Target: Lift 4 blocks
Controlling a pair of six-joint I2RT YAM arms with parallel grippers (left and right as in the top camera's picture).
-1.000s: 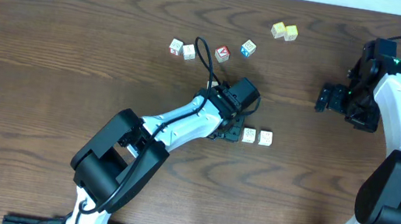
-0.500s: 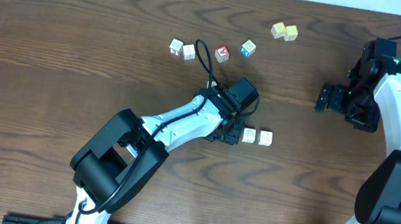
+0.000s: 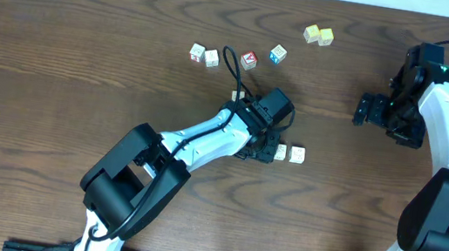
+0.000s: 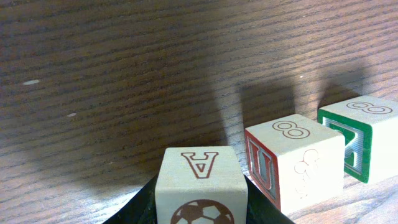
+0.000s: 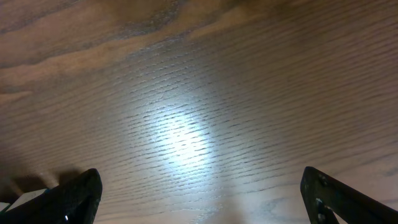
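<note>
**Sam:** One big brown table [image 3: 64,15] is under it all. It looks like smooth wood with wavy lines.

**Mia:** And the arms?

**Sam:** The left arm [image 3: 196,139] reaches to the middle. The right arm [image 3: 446,113] is far off at the side. The right gripper [image 3: 366,110] is spread wide with nothing in it.

**Mia:** What about the left gripper [image 4: 199,214]?

**Sam:** Its black fingers pinch the A block [image 4: 199,180]. That one has a ball picture too. I think this is the step of setting one block in a row. I cannot tell if it is on the table yet.

**Mia:** Where are the others?

**Sam:** Two sit on the table in a row just beside it. First the red-marked block [image 4: 292,158], then the green-marked block [image 4: 360,143]. Both show an 8 on top.

**Mia:** What are they like?

**Sam:** Little cubes of pale wood, with flat faces, square corners and printed marks.

**Mia:** What comes next?

**Sam:** I think it must let go of the block and then go straight up, so it does not bump the red-marked block.
</note>
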